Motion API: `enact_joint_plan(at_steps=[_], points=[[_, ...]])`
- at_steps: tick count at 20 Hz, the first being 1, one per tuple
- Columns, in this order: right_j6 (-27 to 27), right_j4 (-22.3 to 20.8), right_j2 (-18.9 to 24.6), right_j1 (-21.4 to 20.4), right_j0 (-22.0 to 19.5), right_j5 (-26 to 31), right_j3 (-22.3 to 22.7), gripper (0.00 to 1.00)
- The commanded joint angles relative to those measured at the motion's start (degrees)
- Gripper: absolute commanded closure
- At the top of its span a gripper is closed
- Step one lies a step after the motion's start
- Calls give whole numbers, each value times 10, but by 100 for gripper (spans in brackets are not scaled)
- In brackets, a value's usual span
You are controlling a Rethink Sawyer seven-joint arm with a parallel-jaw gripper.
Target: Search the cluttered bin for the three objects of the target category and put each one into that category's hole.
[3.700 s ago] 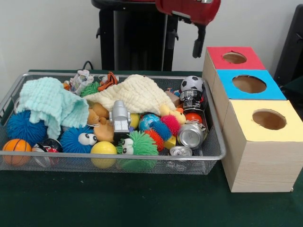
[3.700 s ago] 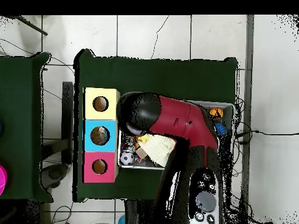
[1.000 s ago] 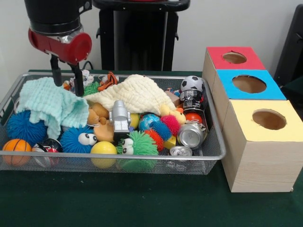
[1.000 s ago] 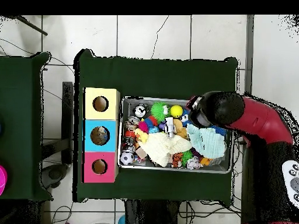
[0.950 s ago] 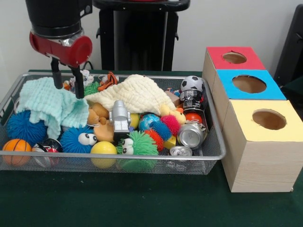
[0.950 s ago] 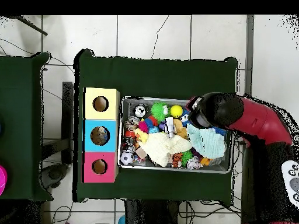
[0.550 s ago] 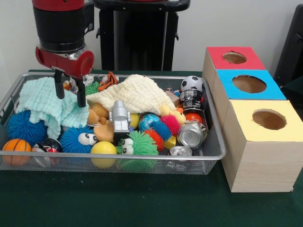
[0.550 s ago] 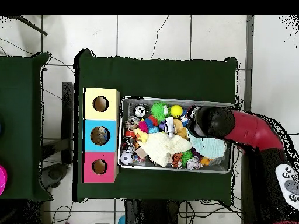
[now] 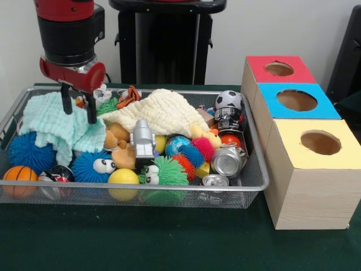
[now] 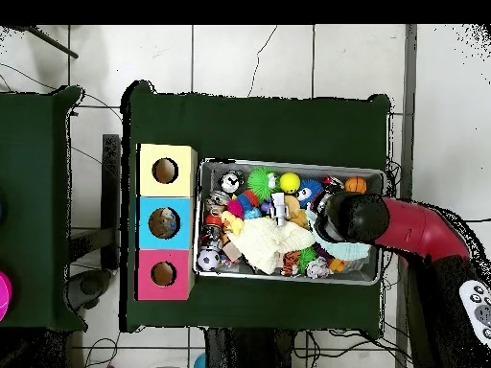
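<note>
Front view: gripper (image 9: 79, 110) hangs open right over the mint cloth (image 9: 53, 123) in the wire bin (image 9: 248, 183); two cloths, the cream cloth (image 9: 161, 113) beside it, three boxes.

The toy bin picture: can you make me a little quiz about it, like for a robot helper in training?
1. True or false: the gripper hangs open over the mint green cloth.
2. Which box lid is nearest the front edge of the table in the front view? A) the red lid B) the blue lid C) the yellow lid
3. Fill in: the soccer ball sits at the end of the wire bin next to the ____ boxes.

Key: 1 true; 2 C; 3 wooden
</note>
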Motion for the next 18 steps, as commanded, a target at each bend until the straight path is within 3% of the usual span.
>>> enact_joint_plan(at_steps=[1, 18], points=[[-142, -62, 58, 43, -27, -31, 34, 0], [-107, -144, 71, 95, -63, -81, 28, 0]])
